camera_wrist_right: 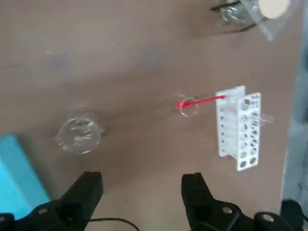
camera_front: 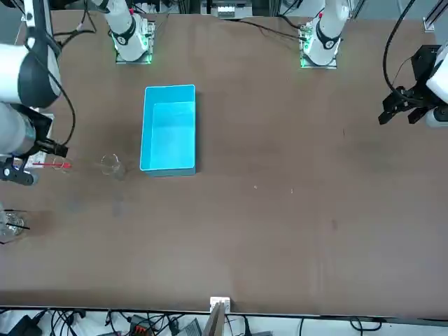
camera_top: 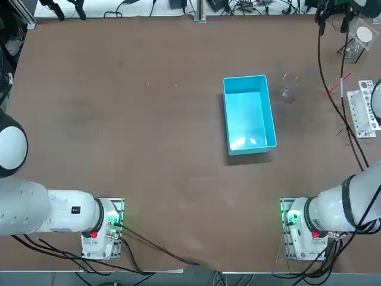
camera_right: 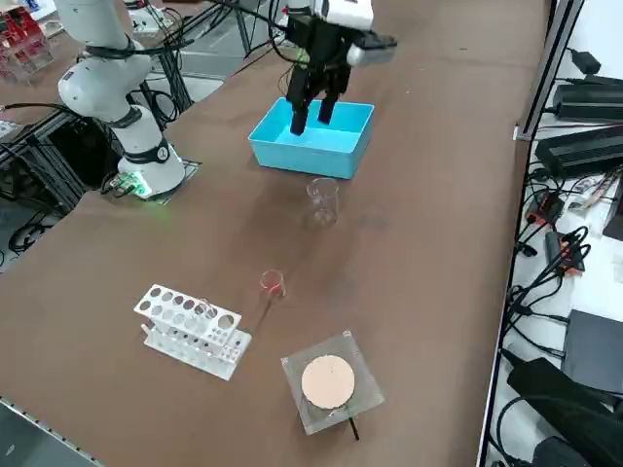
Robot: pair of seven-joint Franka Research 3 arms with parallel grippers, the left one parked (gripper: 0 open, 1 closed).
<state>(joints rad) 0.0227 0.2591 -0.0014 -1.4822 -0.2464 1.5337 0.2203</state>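
My right gripper (camera_right: 312, 115) hangs well above the table with its fingers open and nothing between them. In the wrist view the two black fingers (camera_wrist_right: 88, 192) stand wide apart over bare brown table. Below it lie a clear glass beaker (camera_wrist_right: 79, 134) (camera_right: 323, 200) (camera_top: 288, 87) and a shallow blue bin (camera_right: 313, 137) (camera_top: 249, 113) (camera_front: 168, 129), empty inside. A small clear tube with a red stick (camera_wrist_right: 186, 106) (camera_right: 272, 284) lies a little farther off, beside a white tube rack (camera_wrist_right: 239, 126) (camera_right: 190, 329).
A clear square holder with a tan disc (camera_right: 329, 381) (camera_top: 363, 36) sits near the table's right edge, with another small glass (camera_wrist_right: 233, 12) beside it. Cables and power bricks (camera_right: 584, 146) lie beyond the far edge.
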